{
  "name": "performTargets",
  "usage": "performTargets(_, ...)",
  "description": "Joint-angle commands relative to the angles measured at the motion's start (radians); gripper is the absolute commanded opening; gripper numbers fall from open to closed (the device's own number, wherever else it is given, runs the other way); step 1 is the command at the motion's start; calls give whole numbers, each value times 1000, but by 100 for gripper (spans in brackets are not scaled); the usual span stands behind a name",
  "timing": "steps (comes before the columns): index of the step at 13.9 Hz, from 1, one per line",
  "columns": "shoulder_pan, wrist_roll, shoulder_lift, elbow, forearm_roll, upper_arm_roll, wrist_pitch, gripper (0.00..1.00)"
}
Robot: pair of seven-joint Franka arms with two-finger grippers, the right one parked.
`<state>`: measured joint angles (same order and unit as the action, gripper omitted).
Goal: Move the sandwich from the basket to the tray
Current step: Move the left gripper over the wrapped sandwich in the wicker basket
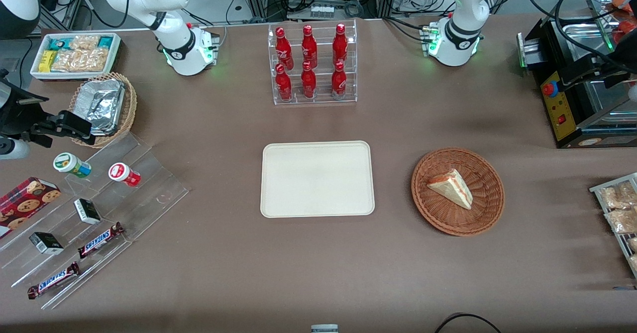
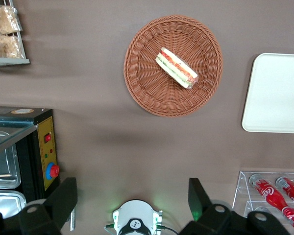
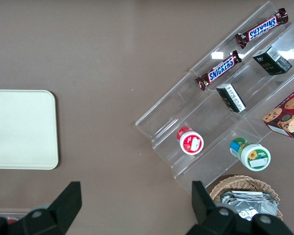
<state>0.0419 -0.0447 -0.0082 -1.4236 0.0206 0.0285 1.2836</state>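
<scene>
Wicker basket (image 2: 172, 65) holds sandwich (image 2: 177, 67), hand (image 2: 132, 200) above, open

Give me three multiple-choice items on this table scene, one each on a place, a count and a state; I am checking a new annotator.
1. Where is the sandwich?
A. on the tray
B. in the basket
C. on the bare table

2. How many red bottles stand in the clear rack?
A. four
B. six
C. eight

3. How does the left gripper stand?
A. shut on the sandwich
B. open, high above the table, holding nothing
C. resting on the tray

Key: 1 B, the wedge lies inside the basket rim. 2 B, two rows of three show in the front view. 3 B, the wrist view shows its jaws wide apart above bare table, with the tray holding nothing.
</scene>
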Motion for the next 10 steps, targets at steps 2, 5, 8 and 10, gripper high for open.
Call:
performTargets(2, -2, 25, 5, 23, 5, -7, -15, 100)
performTargets(5, -19, -35, 56, 14, -43, -6, 14, 100)
performTargets(8, -56, -237, 108, -81, -53, -7, 148, 100)
performTargets(10, -86, -468, 103, -219, -53, -7, 328, 100)
